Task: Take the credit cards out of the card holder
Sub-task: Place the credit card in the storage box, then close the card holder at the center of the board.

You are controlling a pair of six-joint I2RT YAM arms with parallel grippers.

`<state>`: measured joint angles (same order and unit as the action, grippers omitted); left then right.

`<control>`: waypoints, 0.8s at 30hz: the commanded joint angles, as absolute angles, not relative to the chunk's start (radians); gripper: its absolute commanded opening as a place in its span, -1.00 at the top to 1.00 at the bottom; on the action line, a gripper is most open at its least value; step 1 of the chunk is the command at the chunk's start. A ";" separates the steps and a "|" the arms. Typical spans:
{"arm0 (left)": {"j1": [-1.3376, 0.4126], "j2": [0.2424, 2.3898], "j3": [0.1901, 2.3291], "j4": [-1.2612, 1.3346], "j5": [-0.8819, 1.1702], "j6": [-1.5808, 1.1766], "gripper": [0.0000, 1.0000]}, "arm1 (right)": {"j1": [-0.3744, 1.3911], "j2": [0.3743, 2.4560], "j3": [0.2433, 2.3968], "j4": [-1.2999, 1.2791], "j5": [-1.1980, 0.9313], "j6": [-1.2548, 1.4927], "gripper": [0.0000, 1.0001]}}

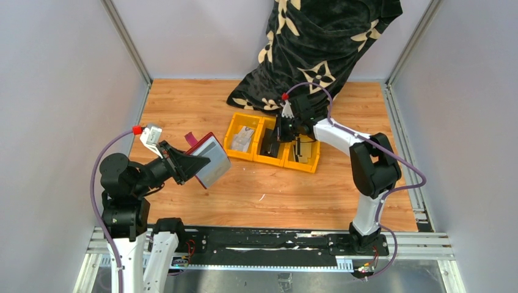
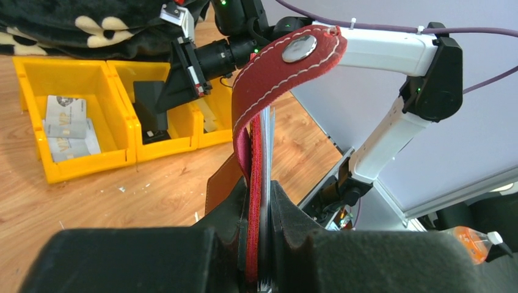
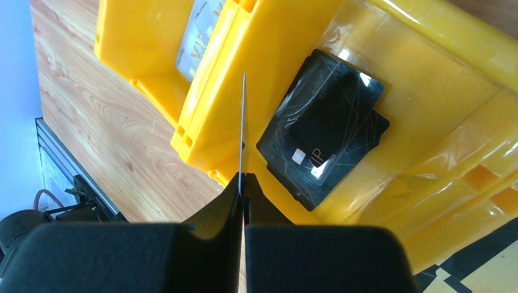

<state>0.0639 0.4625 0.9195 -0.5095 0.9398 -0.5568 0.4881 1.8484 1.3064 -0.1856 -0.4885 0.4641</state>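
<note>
Yellow bin divider [image 3: 214,107] sits under the credit card [image 3: 242,122] your right fingers [image 3: 234,196] pinch; it may snag. Left fingers [image 2: 280,204] clamp card holder [image 2: 269,79].

Work cell, viewed from above. A wood-grain table top [image 1: 183,104] is enclosed on three sides by plain pale grey walls [image 1: 55,91], which meet at slanting aluminium posts [image 1: 127,43] at the rear corners. A black cloth [image 1: 324,43] with cream floral motifs hangs at the back (its hem rests on the wood). Lighting is even, with soft shadows.
</note>
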 commanded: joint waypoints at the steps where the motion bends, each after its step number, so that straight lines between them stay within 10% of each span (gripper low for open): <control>1: 0.062 0.448 0.919 -0.489 0.964 -0.549 0.85 | 0.500 1.842 1.273 -0.152 -0.445 0.494 0.92; 12: 0.061 0.451 0.925 -0.488 0.983 -0.541 0.85 | 0.521 1.642 1.249 -0.161 -0.360 0.477 -0.23; 24: 0.062 0.457 0.901 -0.380 1.049 -0.668 0.85 | 0.696 1.330 1.062 0.370 -0.748 0.571 -0.50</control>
<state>0.0639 0.4564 0.9184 -0.4995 0.9897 -0.5697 0.5896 1.3533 1.1656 0.0662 -0.5682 0.5217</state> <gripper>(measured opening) 0.134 0.745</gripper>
